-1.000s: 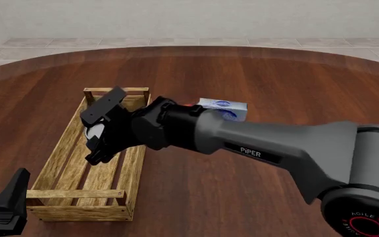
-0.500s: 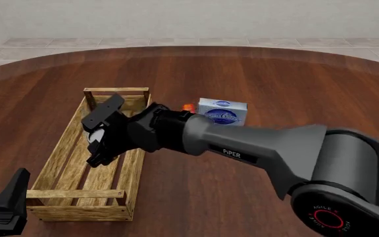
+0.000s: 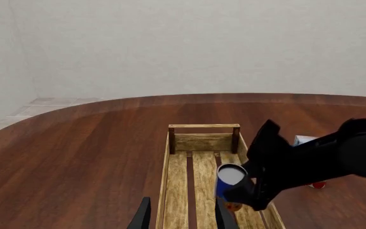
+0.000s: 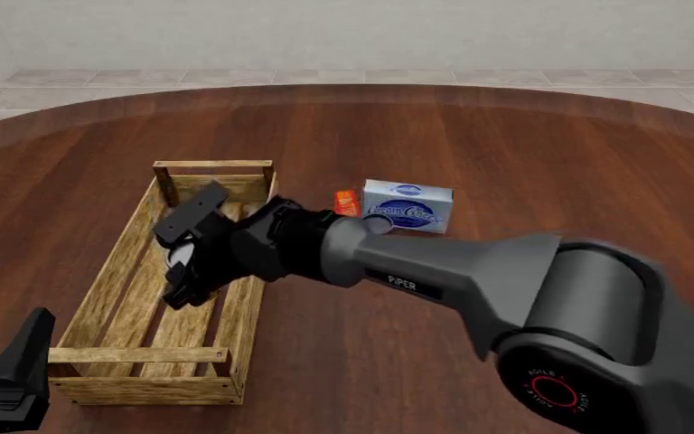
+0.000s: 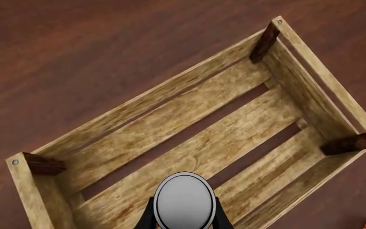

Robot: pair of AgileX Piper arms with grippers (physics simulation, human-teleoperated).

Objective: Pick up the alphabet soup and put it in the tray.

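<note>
The alphabet soup [image 3: 228, 185], a small can with a blue label and grey top, is held over the slats of the tray [image 4: 107, 268], a long light-wood crate. My right gripper [image 4: 184, 260] is shut on the can and reaches into the tray's far half. The right wrist view shows the can's grey top [image 5: 184, 200] between the fingers, with the tray floor [image 5: 189, 143] below. I cannot tell whether the can touches the slats. My left gripper [image 4: 15, 372] is open and empty by the tray's near left corner.
A white and blue box [image 4: 407, 206] and a small orange-red item [image 4: 346, 202] stand on the wooden table just right of the tray's far end. The right arm's black wrist crosses over the tray's right rail.
My right gripper has sunk lower into the tray with the can, and its arm has swung lower over the table. The left arm has not moved.
</note>
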